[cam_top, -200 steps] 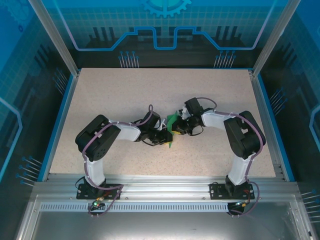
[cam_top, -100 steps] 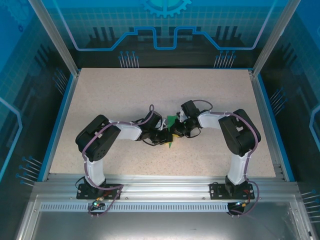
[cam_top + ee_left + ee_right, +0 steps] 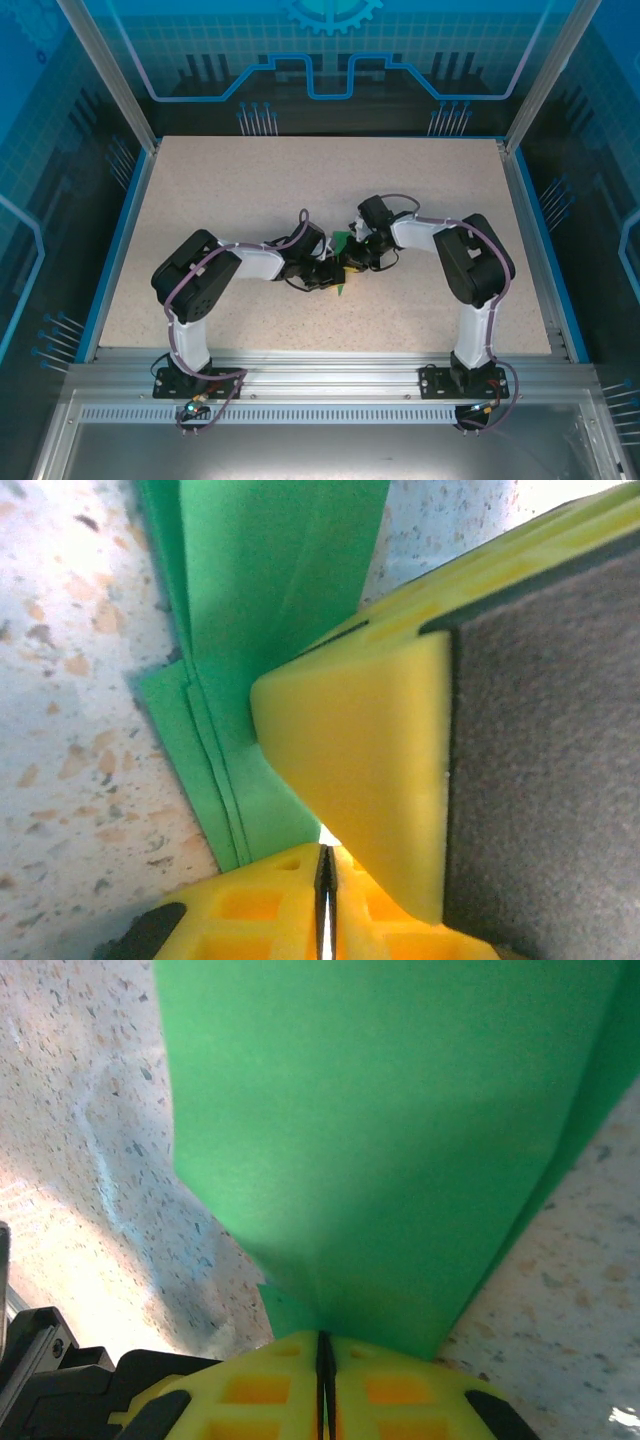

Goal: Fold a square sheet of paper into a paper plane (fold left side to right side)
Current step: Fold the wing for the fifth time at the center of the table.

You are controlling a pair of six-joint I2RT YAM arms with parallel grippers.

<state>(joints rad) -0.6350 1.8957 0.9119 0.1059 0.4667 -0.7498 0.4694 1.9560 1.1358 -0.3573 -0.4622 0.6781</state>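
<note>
The folded green paper (image 3: pixel 341 241) sits near the middle of the speckled table (image 3: pixel 220 190), a touch toward 5 o'clock of its centre, wedged between the two wrists. The left arm (image 3: pixel 200 280) reaches in from 8 o'clock and the right arm (image 3: pixel 470 265) from 4 o'clock. Their tips meet at the paper, with small green slivers showing at 12 o'clock and 6 o'clock of the meeting point.

In the right wrist view, the right gripper (image 3: pixel 322 1345) has its yellow fingers (image 3: pixel 250 1390) pressed together. The paper narrows down into the seam between them and fans out wide toward 12 o'clock, lifted off the table, which shows at 9 o'clock and 4 o'clock of it.

In the left wrist view, the left gripper (image 3: pixel 324 865) also has its jaws together, only a thin dark line between them. The paper lies at 11 o'clock of those fingertips, with several stacked layers visible along its 9 o'clock edge. Its lower edge reaches the fingertips, but it is unclear whether any layer is nipped there. A yellow finger of the right gripper, with a dark grey pad at its 3 o'clock side, presses onto the paper just above the left fingertips.
</note>
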